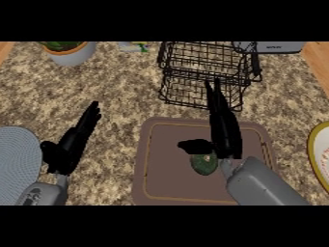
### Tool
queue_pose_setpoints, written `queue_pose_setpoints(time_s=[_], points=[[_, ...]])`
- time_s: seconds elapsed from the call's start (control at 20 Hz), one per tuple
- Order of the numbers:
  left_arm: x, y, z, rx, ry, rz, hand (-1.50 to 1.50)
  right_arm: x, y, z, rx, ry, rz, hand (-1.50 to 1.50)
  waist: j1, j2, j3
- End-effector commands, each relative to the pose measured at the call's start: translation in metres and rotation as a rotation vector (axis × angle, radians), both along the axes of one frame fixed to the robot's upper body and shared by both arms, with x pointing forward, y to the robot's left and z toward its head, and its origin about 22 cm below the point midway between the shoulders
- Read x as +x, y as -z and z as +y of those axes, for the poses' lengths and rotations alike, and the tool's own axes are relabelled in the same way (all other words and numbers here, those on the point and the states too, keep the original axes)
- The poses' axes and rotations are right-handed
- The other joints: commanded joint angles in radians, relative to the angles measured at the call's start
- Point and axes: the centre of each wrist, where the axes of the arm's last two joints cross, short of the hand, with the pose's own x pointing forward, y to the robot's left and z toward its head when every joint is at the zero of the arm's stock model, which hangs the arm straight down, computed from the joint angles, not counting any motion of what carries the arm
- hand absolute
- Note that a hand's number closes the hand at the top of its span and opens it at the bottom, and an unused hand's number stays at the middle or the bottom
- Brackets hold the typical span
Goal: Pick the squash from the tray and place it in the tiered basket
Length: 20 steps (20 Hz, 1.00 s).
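Observation:
A small green squash lies near the middle of the brown tray. My right hand hovers right over it, fingers straight and pointing away toward the basket, thumb stretched out to the left just above the squash; it is open and partly hides the squash. The black wire tiered basket stands behind the tray at the counter's far side. My left hand rests open at the left of the tray, fingers pointing up and away.
A grey-white plate sits at the left edge with something dark on it. A yellow-rimmed plate holding a cake is at the right edge. A potted plant and a grey appliance stand at the back.

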Motion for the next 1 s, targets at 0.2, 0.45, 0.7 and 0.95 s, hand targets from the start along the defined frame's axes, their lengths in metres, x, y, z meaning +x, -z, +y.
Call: queue_pose_setpoints(time_s=[0.2,0.45,0.7,0.95], points=[[-0.001,0.003,-0.007,-0.02,-0.007,0.022,0.0,0.004,-0.005,-0.008,-0.478,0.065,0.452,-1.5,-0.013,0.012,0.008],[-0.005,0.005,-0.002,-0.01,0.001,0.013,0.0,-0.004,-0.075,0.043,-0.553,0.082,0.551,-1.5,0.002,0.017,0.016],[-0.002,0.002,-0.012,-0.014,-0.001,-0.007,0.0,-0.026,-0.091,0.072,-0.566,0.126,0.601,-1.5,-0.004,0.023,0.02],[0.003,-0.009,0.003,-0.024,0.006,-0.008,0.0,-0.011,-0.093,0.054,-0.6,0.26,0.551,-1.5,-0.004,0.027,0.021]])
